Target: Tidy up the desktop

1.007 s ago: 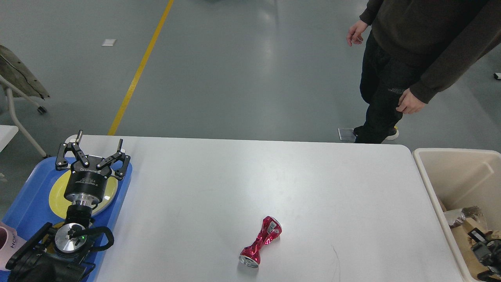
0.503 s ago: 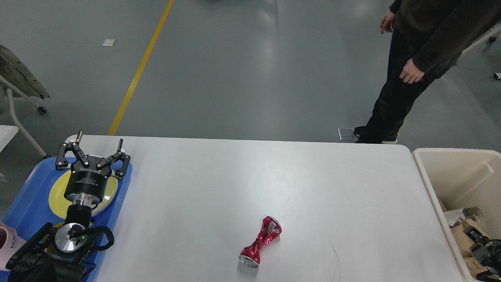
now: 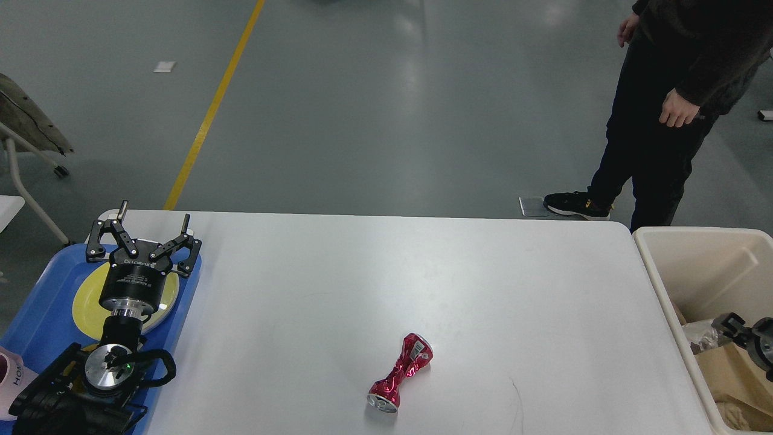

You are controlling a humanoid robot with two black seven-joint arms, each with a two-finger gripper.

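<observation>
The white desktop [image 3: 423, 272] fills the middle of the head view. A crushed red can [image 3: 400, 373] lies on its side near the front edge, about midway across. My left gripper [image 3: 154, 216] is open and empty, held above a yellow plate [image 3: 84, 302] on the blue tray [image 3: 48, 302] at the table's left end. My right gripper [image 3: 734, 323] shows only as a small dark shape at the right edge, over the cream bin [image 3: 706, 266]. Its fingers cannot be told apart.
The cream bin stands off the table's right end and holds cardboard and crumpled rubbish. A pink cup [image 3: 9, 377] sits at the tray's near left corner. A person [image 3: 664, 109] stands behind the table's far right corner.
My right gripper has risen higher over the bin's contents. The person has stepped away to the right. The left arm and the can have not moved.
</observation>
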